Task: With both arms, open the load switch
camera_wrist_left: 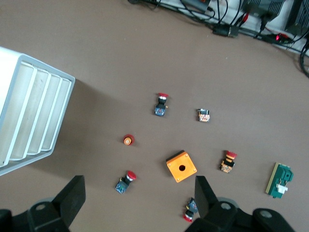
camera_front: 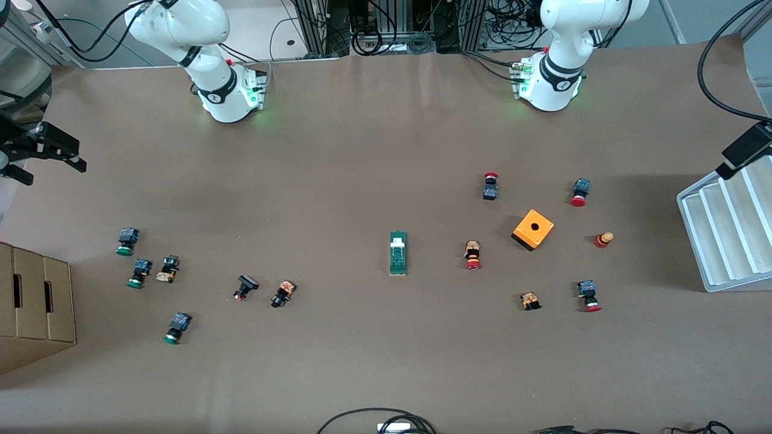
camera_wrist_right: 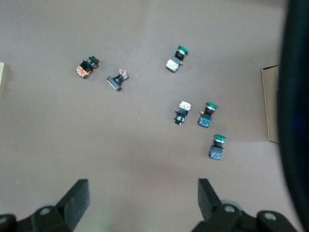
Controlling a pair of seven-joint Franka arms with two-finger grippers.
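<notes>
the load switch (camera_front: pixel 397 254), a narrow green block with a white lever piece near the end turned toward the robots' bases, lies flat on the brown table (camera_front: pixel 362 157), about midway between the two arms' ends and well clear of everything else. it is also caught at the edge of the left wrist view (camera_wrist_left: pixel 280 180). whether it is open or closed cannot be told from its shape here; neither gripper is on it, so the scene would fit a switch waiting to be opened as well as one already opened and set down.

toward the left arm's end, a red-capped push button (camera_front: pixel 473 255) lies just beside a hard orange plastic box (camera_front: pixel 532 229) with a round hole in its top; more red-capped buttons are scattered around it, and a white ribbed tray (camera_front: pixel 724 235) stands at the table's edge. toward the right arm's end, green-capped buttons (camera_front: pixel 126 242) lie in a loose group, with a cardboard box (camera_front: pixel 36 307) at the edge.

the left gripper (camera_wrist_left: pixel 140 203) hangs high over the tray end of the table, its dark angular fingers spread wide with nothing between them. the right gripper (camera_wrist_right: pixel 142 200) is held high at the right arm's end, over the table's edge, fingers likewise wide apart and holding nothing. the table covering looks matte and smooth.
</notes>
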